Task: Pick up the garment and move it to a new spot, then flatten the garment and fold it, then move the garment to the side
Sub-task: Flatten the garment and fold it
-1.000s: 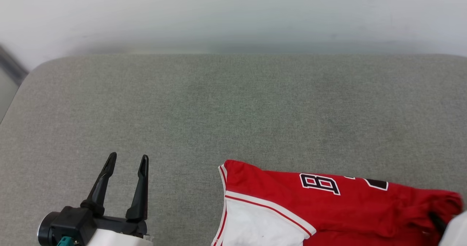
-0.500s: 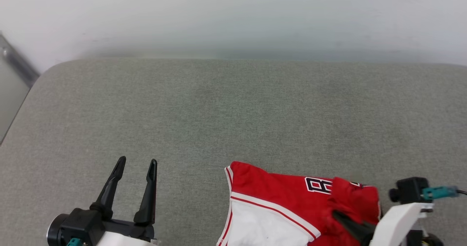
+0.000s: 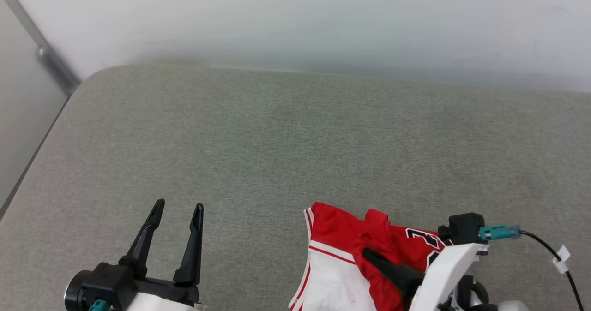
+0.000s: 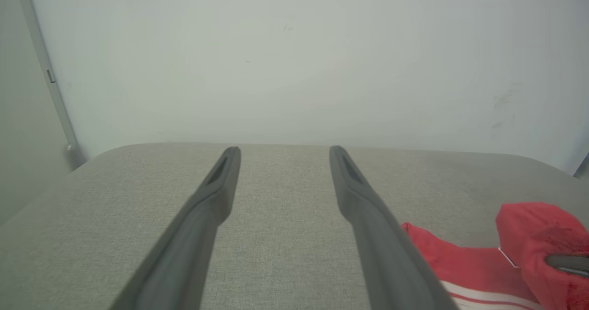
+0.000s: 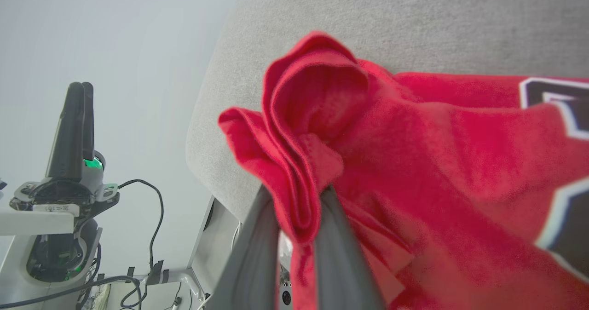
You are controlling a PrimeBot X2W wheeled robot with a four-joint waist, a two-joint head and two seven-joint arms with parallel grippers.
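One fold of the garment (image 5: 414, 163) is sitting pinched in the right gripper (image 5: 297, 199), the left gripper (image 3: 179, 206) hovering spread; lifting clear before carrying is advisable, avoiding drag.

The garment (image 5: 414, 163) is soft fuzzy cloth, the pad (image 3: 277, 140) coarse matt weave (left fingers (image 4: 204, 218) smooth matt plastic).

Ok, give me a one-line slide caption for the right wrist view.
Right gripper shut on a bunched fold of the red shirt over the grey surface, left gripper in the background.
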